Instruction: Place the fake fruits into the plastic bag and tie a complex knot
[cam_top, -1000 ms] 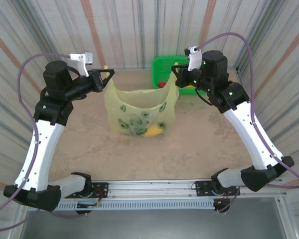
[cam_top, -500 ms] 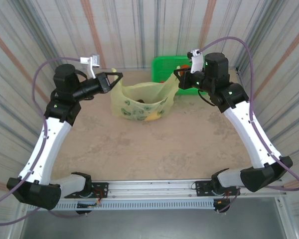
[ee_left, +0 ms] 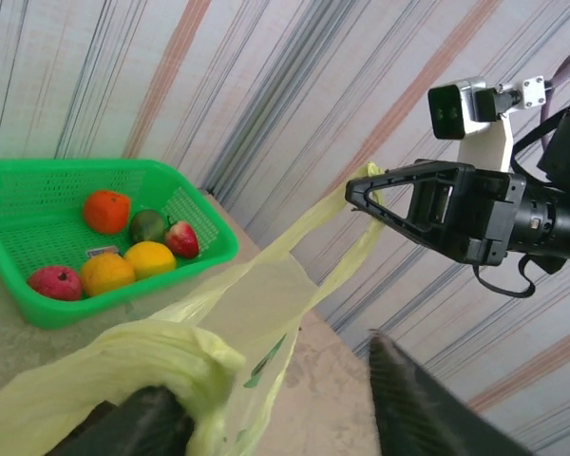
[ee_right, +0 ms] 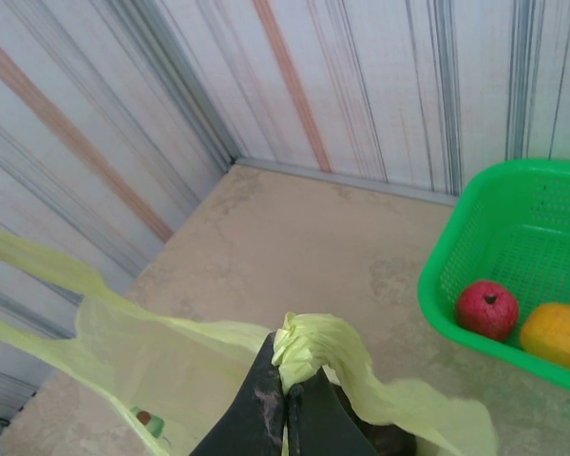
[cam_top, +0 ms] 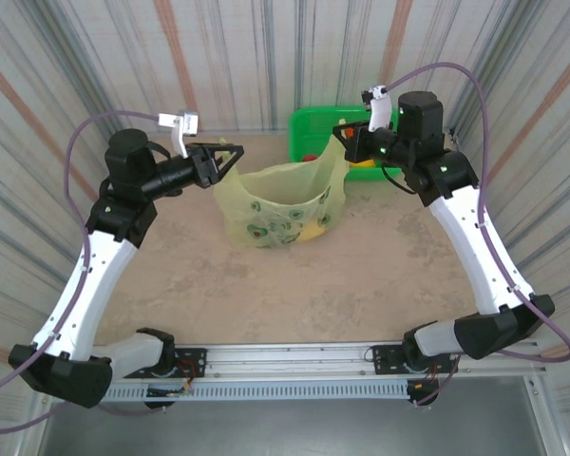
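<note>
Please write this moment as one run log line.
left tool: open | right tool: shut on plastic bag handle | basket: fake fruits inside

Striped walls enclose a mottled beige, perhaps stone, tabletop.

counter: beige, mottled | plastic bag: rests on it between my left jaws and right jaws | green basket: on it just beyond my right jaws

My arms are white shells between black joints, each with a purple cable, a white camera and a black tool
</note>
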You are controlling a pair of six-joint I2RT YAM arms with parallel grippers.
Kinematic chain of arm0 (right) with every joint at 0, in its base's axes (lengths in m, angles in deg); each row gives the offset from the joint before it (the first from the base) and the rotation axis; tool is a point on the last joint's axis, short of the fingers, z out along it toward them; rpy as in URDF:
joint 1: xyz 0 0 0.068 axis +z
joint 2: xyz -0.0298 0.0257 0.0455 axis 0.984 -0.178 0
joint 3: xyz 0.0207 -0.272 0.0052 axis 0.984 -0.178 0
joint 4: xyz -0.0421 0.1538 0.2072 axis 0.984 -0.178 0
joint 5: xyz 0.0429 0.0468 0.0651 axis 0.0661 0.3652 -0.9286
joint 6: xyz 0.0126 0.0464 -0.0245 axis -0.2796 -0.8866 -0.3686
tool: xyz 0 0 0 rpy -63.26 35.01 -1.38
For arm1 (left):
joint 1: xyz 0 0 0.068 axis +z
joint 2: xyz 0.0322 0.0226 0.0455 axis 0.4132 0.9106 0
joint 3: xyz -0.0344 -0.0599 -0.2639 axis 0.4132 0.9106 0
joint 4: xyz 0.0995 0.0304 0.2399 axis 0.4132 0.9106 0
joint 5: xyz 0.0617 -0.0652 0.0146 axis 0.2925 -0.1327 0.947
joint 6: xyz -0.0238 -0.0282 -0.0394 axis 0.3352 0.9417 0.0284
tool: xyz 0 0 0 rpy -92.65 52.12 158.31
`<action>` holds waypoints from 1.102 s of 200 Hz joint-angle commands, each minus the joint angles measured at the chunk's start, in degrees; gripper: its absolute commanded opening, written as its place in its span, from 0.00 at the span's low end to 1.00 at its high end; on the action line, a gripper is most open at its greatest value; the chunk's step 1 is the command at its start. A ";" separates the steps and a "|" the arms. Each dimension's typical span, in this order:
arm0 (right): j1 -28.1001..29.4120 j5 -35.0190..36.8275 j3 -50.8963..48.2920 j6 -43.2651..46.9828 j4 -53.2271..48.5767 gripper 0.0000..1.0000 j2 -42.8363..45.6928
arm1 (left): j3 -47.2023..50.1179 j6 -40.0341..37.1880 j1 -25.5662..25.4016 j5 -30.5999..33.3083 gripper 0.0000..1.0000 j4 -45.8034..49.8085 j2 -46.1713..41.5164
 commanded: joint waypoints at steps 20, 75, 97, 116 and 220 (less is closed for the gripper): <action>-0.73 -1.86 1.61 -1.12 -1.29 0.00 -0.06 | 6.32 -9.38 -1.50 5.17 0.64 2.84 -6.42; -0.90 -3.51 1.48 -1.04 -1.02 0.00 -0.12 | 12.35 -13.65 -1.81 8.36 0.72 1.07 -7.80; -0.93 -3.23 1.12 -0.61 -1.03 0.00 0.28 | 12.81 -16.92 -2.72 5.91 0.73 -0.63 -7.94; -1.26 -3.56 1.11 -0.36 -0.95 0.00 0.28 | 16.32 -24.88 -5.79 6.70 0.77 -4.13 -9.70; -2.03 -5.68 3.32 -1.04 -0.59 0.00 -1.85 | 32.42 -36.45 -7.93 8.08 0.81 -16.49 -21.87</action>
